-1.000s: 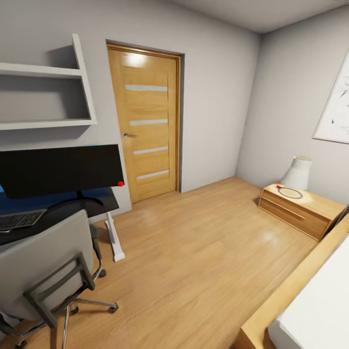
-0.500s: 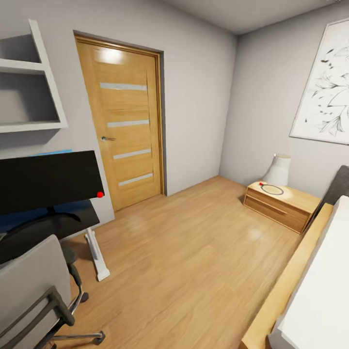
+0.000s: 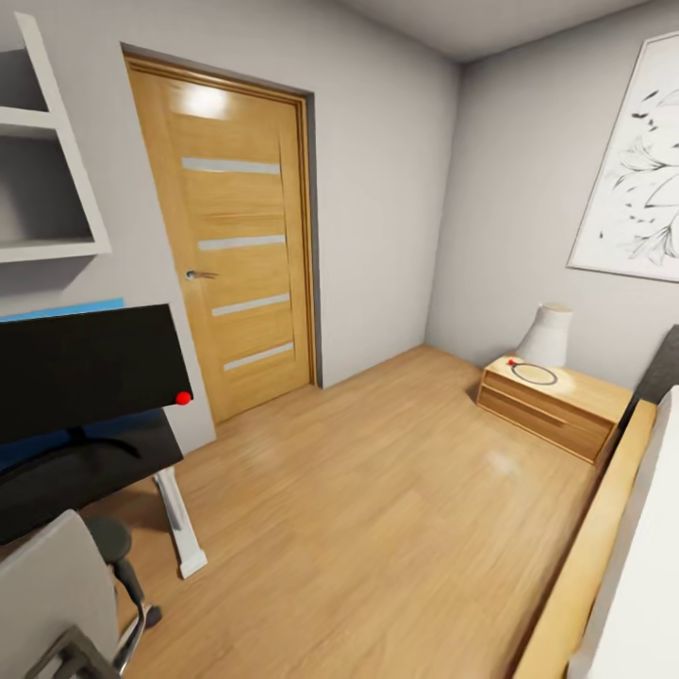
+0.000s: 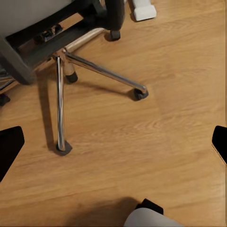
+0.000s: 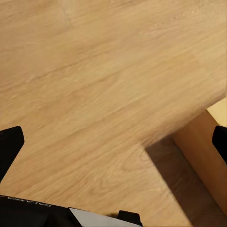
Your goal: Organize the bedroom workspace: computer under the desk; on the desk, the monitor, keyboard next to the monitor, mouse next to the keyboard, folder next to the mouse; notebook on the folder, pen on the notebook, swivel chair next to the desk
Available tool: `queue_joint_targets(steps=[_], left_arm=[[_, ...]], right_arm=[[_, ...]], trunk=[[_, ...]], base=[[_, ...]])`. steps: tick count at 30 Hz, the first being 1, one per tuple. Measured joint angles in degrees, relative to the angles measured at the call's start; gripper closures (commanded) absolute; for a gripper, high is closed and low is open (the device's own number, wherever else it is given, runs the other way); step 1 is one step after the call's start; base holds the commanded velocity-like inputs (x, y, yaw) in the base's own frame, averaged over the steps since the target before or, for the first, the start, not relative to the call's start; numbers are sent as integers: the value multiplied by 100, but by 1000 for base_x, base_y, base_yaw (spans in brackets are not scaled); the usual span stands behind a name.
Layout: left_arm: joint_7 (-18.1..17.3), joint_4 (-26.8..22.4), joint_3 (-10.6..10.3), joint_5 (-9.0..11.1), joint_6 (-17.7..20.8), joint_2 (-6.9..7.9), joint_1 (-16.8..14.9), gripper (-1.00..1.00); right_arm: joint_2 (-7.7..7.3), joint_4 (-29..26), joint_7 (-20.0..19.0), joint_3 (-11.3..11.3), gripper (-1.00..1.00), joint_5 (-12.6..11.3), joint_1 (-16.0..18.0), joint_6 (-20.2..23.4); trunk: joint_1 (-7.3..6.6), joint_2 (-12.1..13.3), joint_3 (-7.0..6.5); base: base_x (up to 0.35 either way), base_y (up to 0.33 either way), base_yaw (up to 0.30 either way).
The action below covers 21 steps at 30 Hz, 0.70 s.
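Light wooden floor (image 3: 377, 509) filled the grey-walled bedroom, running to a closed wooden door (image 3: 236, 245). The monitor (image 3: 90, 370) stood on the black desk (image 3: 90, 476), the grey swivel chair (image 3: 47, 594) (chrome base below the left wrist camera) just before it. Both the left gripper (image 4: 113, 142) and right gripper (image 5: 113, 142) hung wide apart, empty, over bare floor.

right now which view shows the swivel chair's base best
The left wrist view: the swivel chair shows its chrome legs and casters on the wood floor. The head view catches just a corner of its grey back, an armrest and one caster. The right wrist view looks at floor.
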<state>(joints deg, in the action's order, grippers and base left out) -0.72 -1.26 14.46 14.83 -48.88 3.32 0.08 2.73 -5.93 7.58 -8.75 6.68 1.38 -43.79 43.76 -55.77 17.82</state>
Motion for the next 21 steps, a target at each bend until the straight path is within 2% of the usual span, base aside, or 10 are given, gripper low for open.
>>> queue_joint_targets(steps=[21], left_arm=[[-7,0,-2,-7,1,2,0,-100]], right_arm=[[-6,6,0,0,-100,1,-1,0]], trunk=[[0,0,0]], base=[[322,3,0]])
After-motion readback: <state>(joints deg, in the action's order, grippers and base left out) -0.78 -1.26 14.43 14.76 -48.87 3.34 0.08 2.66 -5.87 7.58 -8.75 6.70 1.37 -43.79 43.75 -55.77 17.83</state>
